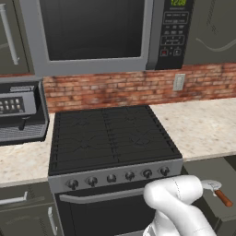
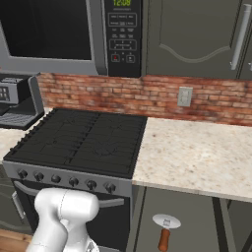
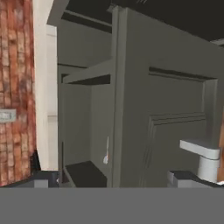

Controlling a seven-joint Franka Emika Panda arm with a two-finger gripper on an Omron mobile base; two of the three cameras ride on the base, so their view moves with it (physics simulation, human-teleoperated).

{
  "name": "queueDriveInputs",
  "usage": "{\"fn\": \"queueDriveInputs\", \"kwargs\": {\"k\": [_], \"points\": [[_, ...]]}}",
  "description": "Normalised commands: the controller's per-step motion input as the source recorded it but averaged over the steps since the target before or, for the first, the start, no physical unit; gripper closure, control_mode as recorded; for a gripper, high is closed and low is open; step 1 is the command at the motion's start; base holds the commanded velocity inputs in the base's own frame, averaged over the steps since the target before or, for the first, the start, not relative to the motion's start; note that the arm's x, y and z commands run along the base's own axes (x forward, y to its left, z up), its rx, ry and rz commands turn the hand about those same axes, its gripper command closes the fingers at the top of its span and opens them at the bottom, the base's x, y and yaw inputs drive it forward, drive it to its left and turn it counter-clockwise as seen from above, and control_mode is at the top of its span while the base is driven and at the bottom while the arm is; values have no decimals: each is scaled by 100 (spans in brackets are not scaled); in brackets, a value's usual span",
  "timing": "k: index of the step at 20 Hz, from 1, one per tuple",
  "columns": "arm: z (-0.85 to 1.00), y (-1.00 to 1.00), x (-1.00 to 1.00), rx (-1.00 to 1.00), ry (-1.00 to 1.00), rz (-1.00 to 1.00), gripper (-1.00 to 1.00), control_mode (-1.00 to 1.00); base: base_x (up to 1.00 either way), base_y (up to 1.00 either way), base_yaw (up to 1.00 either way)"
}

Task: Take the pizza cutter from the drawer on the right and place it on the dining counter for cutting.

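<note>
The drawer (image 2: 197, 211) stands pulled out under the worktop, right of the stove, with its grey inside showing. The pizza cutter (image 2: 165, 229) lies flat in it, silvery wheel toward the wall and reddish-brown handle toward me; from the other side the pizza cutter (image 1: 217, 191) sits just past my white arm (image 1: 177, 203). In the rolled hand view my gripper (image 3: 111, 179) is open, its dark fingertips (image 3: 41, 179) wide apart and nothing between them. It faces the drawer (image 3: 83, 131) from a distance, where the pizza cutter (image 3: 106, 154) is a thin sliver. The dining counter is out of view.
A black stove (image 1: 110, 136) with a knob row and oven handle sits straight ahead, under a microwave (image 1: 92, 32). A coffee machine (image 1: 20, 110) stands at the left. The beige worktop (image 2: 197, 152) runs along the brick wall, over the drawer. A silver cabinet handle (image 3: 203, 155) is near my right fingertip.
</note>
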Motion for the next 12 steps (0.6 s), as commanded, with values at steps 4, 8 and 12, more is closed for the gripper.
{"fn": "queueDriveInputs", "kwargs": {"k": [4,8,12], "points": [[17,31,58,-2,17,0,-100,-100,0,0,0],[3,39,72,0,15,3,-100,-100,0,0,0],[6,31,71,0,11,7,-100,-100,0,0,0]]}}
